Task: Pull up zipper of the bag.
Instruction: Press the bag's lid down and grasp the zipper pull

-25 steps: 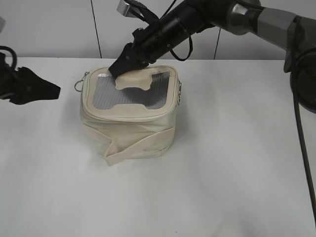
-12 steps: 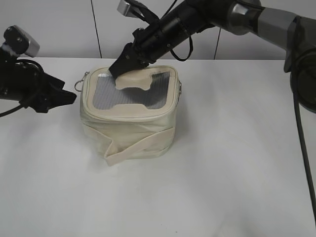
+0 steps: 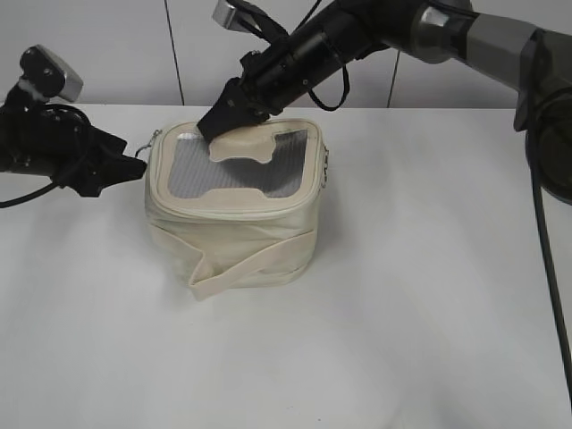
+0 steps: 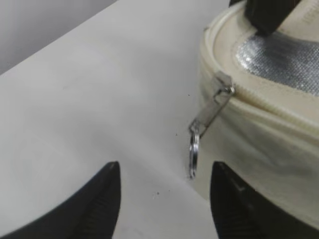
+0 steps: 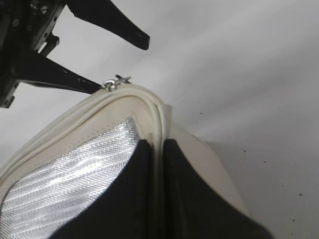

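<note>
The cream fabric bag is set on the white table, its metal zipper pull and ring hanging just ahead of the left gripper, whose jaws are spread apart. The bag's rear rim is clamped by the right gripper. A silvery mesh panel is framed by the lid.

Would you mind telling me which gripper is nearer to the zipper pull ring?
Left. The left gripper hangs open just short of the zipper pull ring; the right gripper clamps the bag's far top edge.

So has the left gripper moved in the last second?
Yes. The left gripper has moved right, toward the bag, and now sits just beside its zipper pull, jaws open.
</note>
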Robot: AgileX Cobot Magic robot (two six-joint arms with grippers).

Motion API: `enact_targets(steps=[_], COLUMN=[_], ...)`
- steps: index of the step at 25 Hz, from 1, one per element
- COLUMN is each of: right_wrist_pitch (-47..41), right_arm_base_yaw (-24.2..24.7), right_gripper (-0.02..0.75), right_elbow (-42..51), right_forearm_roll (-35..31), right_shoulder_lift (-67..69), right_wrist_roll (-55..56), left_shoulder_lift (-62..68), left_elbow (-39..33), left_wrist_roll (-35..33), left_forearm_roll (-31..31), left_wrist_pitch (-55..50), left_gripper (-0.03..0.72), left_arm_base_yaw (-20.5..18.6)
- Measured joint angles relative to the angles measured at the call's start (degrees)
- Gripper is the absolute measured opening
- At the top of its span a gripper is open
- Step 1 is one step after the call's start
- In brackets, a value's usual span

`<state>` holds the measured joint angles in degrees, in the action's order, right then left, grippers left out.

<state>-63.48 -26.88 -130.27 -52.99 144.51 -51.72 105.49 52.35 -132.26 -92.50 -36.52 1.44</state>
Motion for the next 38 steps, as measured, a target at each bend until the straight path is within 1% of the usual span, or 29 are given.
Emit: enact_targets(steps=[1,5,8,12,15,17,19,21,22,23,25,28,30,34,38], right_wrist_pitch=[0.0,0.0,-0.06,-0.06,-0.06,-0.06,-0.06,-0.06,-0.06,-0.06,-0.06,0.19,0.59,1.22,1.4], right_arm_base_yaw=[0.0,0.0,0.0,0.0,0.0,0.0,0.0,0.0,0.0,0.0,0.0,0.0,0.0,0.0,0.0], right_gripper=[0.045,0.044,0.044,0.044,0.044,0.044,0.044,0.044,0.044,0.044,0.044,0.044,0.044,0.044,0.044], right_elbow=[0.0,0.0,0.0,0.0,0.0,0.0,0.0,0.0,0.0,0.0,0.0,0.0,0.0,0.0,0.0], right_forearm_roll=[0.0,0.0,0.0,0.05,0.05,0.05,0.05,0.05,0.05,0.05,0.1,0.35,0.34,0.34,0.29], right_shoulder_lift=[0.0,0.0,0.0,0.0,0.0,0.0,0.0,0.0,0.0,0.0,0.0,0.0,0.0,0.0,0.0], right_wrist_roll=[0.0,0.0,0.07,0.11,0.13,0.18,0.18,0.18,0.24,0.36,1.17,2.62,4.05,6.49,8.77], left_shoulder_lift=[0.39,1.55,1.69,1.69,1.75,1.8,1.8,1.8,1.8,1.8,1.65,-0.24,-2.79,-9.54,-16.61], left_elbow=[0.44,1.04,1.2,2.44,2.88,3.15,3.14,3.14,3.14,3.14,3.14,2.83,1.26,-5.39,-12.94], left_wrist_roll=[0.0,0.0,-0.06,-0.18,-0.2,-0.2,-0.2,-0.2,-0.2,-0.12,1.83,8.18,11.97,14.8,15.13], left_forearm_roll=[-0.06,-0.06,-0.06,-0.16,-0.35,-0.76,-1.14,-1.0,-0.52,0.15,1.7,5.49,8.15,9.29,9.05], left_wrist_pitch=[-0.29,-0.71,0.13,4.71,5.73,5.97,5.86,5.67,5.61,5.96,8.13,12.17,13.49,14.35,14.5], left_gripper=[0.442,0.424,0.412,0.384,0.349,0.295,0.198,0.077,0.044,0.027,0.013,0.011,0.011,0.011,0.011], left_arm_base_yaw=[0.0,0.31,1.73,3.89,4.46,4.78,5.03,5.33,5.4,5.52,5.71,6.13,6.15,6.15,6.15])
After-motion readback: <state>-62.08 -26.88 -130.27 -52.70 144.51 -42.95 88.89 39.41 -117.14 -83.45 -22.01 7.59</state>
